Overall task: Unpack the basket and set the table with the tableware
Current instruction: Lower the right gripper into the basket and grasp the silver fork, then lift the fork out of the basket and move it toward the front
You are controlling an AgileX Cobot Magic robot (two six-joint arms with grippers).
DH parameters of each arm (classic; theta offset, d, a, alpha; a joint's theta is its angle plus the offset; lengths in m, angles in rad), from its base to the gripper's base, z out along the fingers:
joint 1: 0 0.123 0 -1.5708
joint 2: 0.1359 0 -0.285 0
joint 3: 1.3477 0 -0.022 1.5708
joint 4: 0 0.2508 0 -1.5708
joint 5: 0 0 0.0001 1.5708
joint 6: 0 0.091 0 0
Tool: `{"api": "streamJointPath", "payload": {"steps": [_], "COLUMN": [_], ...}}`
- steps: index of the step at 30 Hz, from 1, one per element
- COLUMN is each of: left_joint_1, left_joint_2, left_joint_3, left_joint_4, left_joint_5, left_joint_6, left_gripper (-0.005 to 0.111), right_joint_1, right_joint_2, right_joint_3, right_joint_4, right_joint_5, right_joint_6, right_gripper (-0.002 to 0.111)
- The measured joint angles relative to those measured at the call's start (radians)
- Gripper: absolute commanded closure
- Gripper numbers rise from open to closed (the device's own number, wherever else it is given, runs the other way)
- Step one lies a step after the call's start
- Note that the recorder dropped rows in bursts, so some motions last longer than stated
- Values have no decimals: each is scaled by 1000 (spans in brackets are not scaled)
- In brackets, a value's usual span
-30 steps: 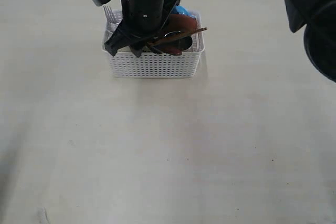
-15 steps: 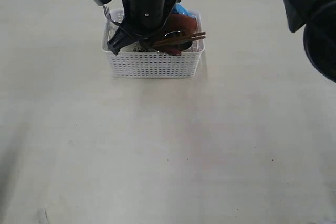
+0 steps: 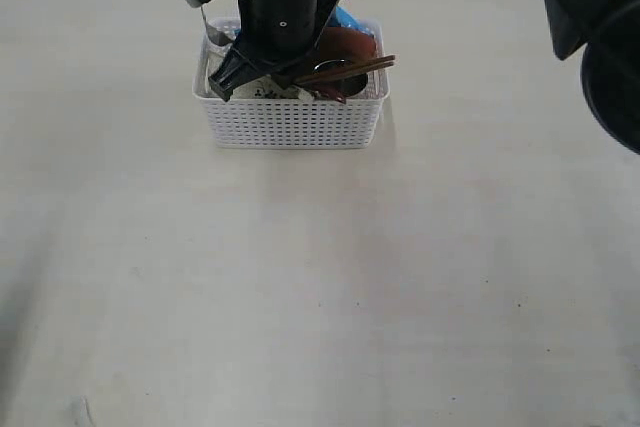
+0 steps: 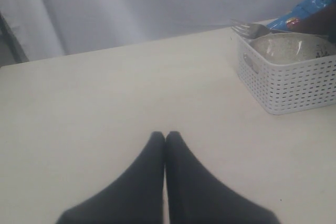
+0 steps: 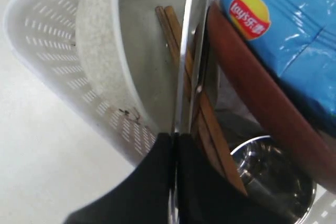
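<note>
The right gripper (image 5: 174,136) is pinched tight on a thin steel utensil (image 5: 185,66) inside the basket (image 5: 47,40). The wrist view shows only a narrow bright edge running away from the fingertips, so I cannot tell whether it is the knife or the fork's handle. That strip lies against the inner wall of the pale bowl (image 5: 102,61) on one side. On the other side the wooden chopsticks (image 5: 170,30) cross right beside it, touching or nearly so. Beyond those, the reddish-brown plate (image 5: 252,93) stands on edge with the blue chip bag (image 5: 283,35) behind it, and the steel cup (image 5: 273,171) sits low in the basket near the fingers. The basket stands at the far middle of the table (image 3: 320,277), whose near surface is where the pieces are to be laid, and nothing is set out yet. The left gripper (image 4: 165,137) rests closed and holding nothing, well above the table and well apart from the basket, where fork tines (image 4: 249,27) poke over a corner. The main risk, as I judge it, is the grip: smooth thin steel held edge-on could pivot or slide out once lifted. A lift that is not straight could also drag the chopsticks along, tip the bowl, or tug the light basket across the table.
</note>
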Motion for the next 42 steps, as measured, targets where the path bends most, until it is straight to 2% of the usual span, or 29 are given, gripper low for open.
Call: {"api": "streamJointPath", "payload": {"steps": [26, 38, 42], "left_joint_1": [0, 0, 0], "left_joint_2": [0, 0, 0], "left_joint_3": [0, 0, 0], "left_joint_4": [0, 0, 0], "left_joint_5": [0, 0, 0], "left_joint_6": [0, 0, 0], "left_gripper": [107, 107, 107], "right_joint_1": [0, 0, 36], "right_joint_2": [-67, -213, -275], "right_joint_3": [0, 2, 49], "right_joint_4": [-23, 30, 36], "right_joint_5": [-4, 83, 101], "right_joint_6": [0, 45, 99], "right_gripper": [109, 109, 109]}}
